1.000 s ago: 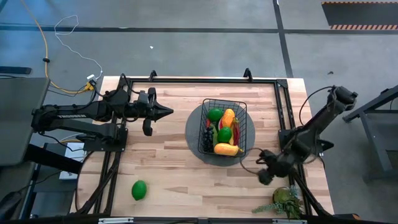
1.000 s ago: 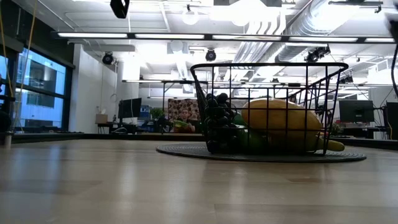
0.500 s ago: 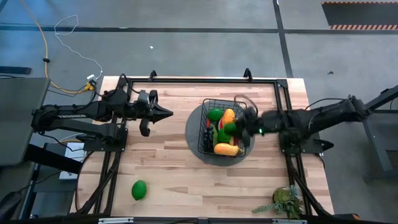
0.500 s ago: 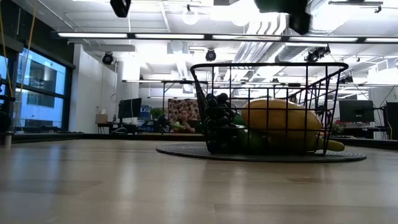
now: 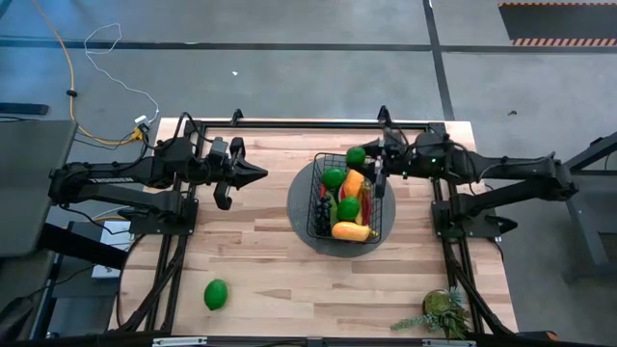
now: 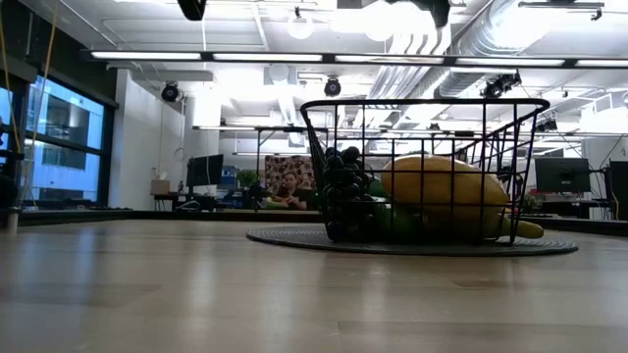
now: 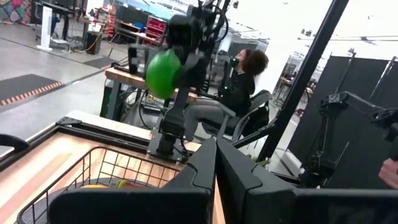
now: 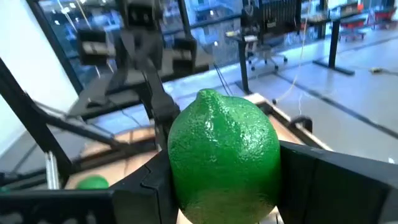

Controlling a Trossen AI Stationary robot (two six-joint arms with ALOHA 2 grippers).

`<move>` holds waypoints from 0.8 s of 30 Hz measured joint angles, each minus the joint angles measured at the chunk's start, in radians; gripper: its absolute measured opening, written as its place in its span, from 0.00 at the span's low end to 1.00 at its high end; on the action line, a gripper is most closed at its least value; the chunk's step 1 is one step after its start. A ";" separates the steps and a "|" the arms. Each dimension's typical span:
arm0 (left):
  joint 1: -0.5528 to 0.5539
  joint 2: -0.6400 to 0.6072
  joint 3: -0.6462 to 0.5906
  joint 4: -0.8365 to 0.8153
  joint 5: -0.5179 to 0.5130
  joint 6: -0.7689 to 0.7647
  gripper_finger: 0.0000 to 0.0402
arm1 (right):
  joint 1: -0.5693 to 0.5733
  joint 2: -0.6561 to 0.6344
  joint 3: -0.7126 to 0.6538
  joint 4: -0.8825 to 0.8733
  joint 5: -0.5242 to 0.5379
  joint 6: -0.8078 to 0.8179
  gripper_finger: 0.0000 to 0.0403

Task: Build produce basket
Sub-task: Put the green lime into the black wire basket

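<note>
High view, basket [image 5: 319, 225] holding produce [image 5: 348, 206], on mat [image 5: 299, 193]

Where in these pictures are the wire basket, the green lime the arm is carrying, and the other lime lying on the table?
Basket [image 5: 318, 196], high view, its left rim wire.
Carried lime [image 8: 222, 154], right wrist view, middle of its bumpy skin, between the fingers.
Loose lime [image 5: 216, 294], high view, its centre, near the table's front edge.
</note>
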 joint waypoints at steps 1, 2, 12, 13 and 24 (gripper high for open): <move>0.000 0.000 0.000 0.000 0.000 0.000 0.00 | 0.000 -0.002 -0.022 0.006 0.000 0.001 0.42; 0.000 0.000 0.000 0.000 0.000 0.000 0.00 | 0.002 -0.004 -0.052 0.023 -0.001 0.005 0.42; 0.000 0.000 0.000 -0.002 -0.056 0.057 0.00 | 0.040 -0.011 -0.342 0.453 -0.029 0.159 0.42; 0.000 0.000 0.000 -0.002 -0.056 0.062 0.00 | 0.043 -0.011 -0.344 0.457 -0.029 0.153 0.42; 0.000 0.000 0.000 -0.002 -0.063 0.106 0.00 | 0.044 -0.010 -0.344 0.467 -0.034 0.057 0.42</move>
